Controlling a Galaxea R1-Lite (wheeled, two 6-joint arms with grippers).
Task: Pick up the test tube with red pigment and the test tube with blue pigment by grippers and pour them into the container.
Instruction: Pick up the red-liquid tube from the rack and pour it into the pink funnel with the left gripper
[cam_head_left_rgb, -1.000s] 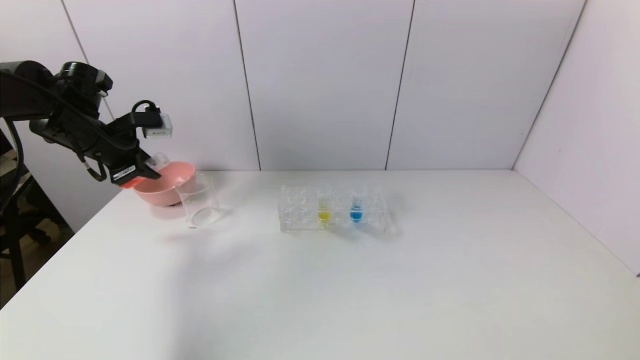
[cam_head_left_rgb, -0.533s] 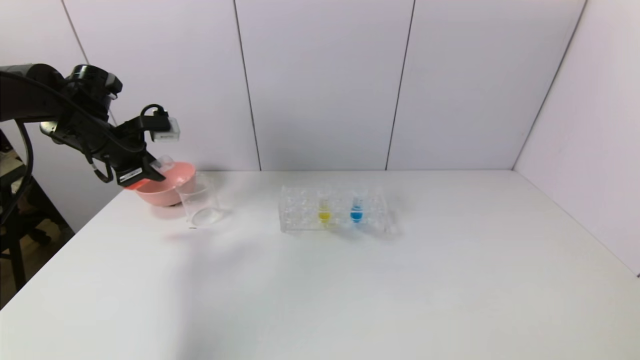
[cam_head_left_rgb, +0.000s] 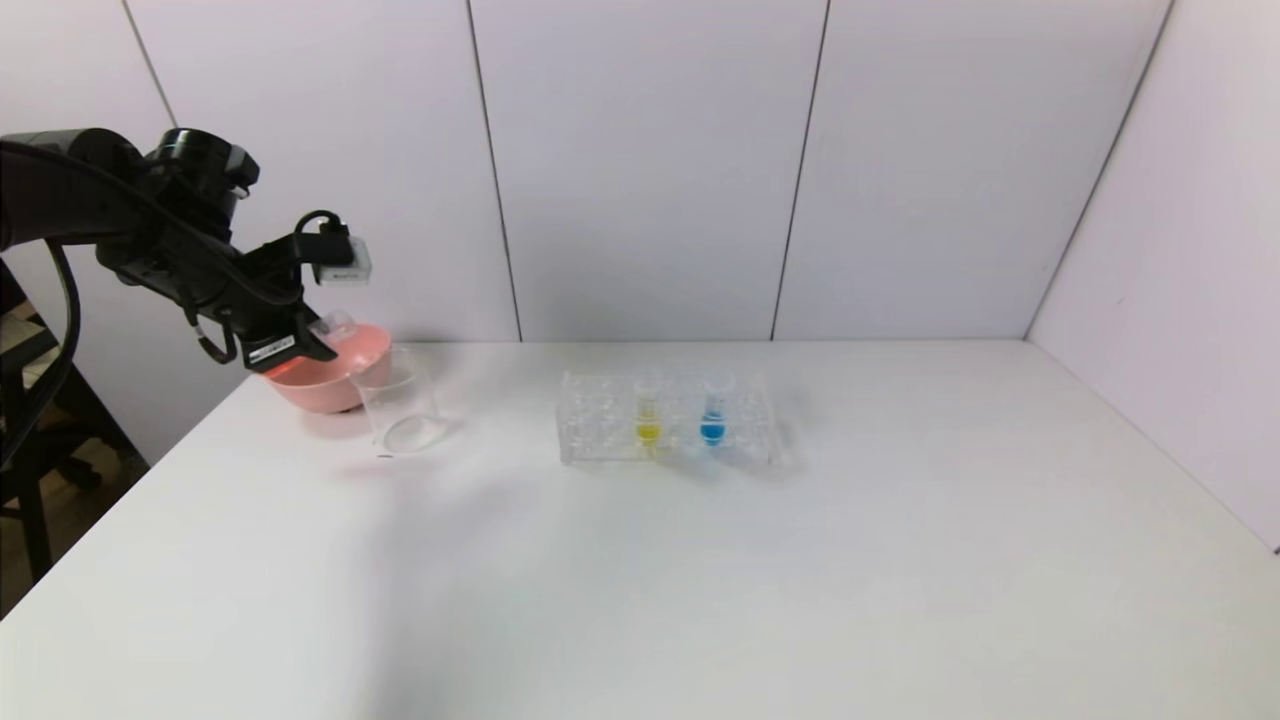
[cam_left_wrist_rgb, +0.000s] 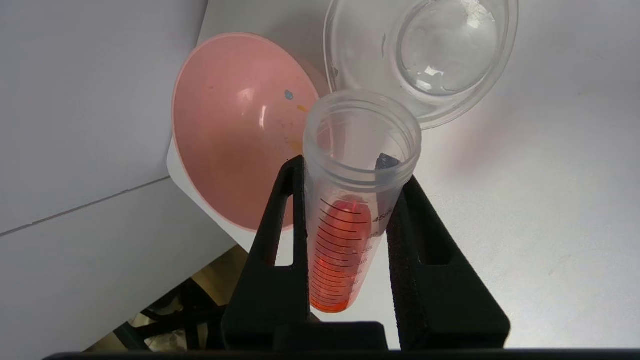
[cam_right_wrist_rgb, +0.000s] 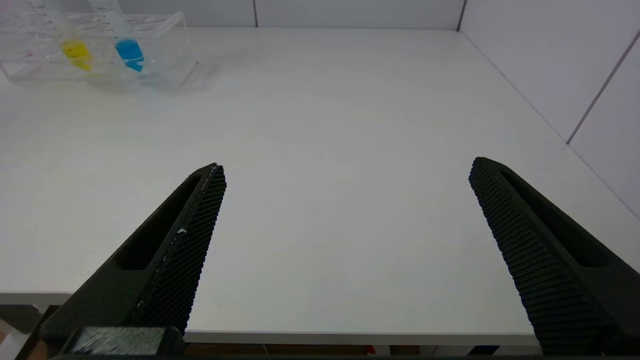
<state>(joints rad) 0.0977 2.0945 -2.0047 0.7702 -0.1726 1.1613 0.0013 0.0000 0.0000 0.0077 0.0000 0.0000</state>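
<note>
Above the pink plastic bowl (cam_head_left_rgb: 335, 375), in the head view, the left gripper (cam_head_left_rgb: 322, 328) hangs tilted; the clear glass beaker (cam_head_left_rgb: 398, 400) stands just beside that bowl, toward the clear rack (cam_head_left_rgb: 668, 420) holding the blue-filled tube (cam_head_left_rgb: 712, 417).

From the left wrist, both black fingers (cam_left_wrist_rgb: 280, 235) clamp the graduated tube of red-orange liquid (cam_left_wrist_rgb: 350, 210), whose long axis and open mouth aim beyond the bowl at the beaker.

From the right wrist, the right gripper (cam_right_wrist_rgb: 345, 185) is spread wide, empty, well apart from the bowl.

Left hand (cam_left_wrist_rgb: 350, 175) clamped, right hand (cam_right_wrist_rgb: 345, 170) spread.
</note>
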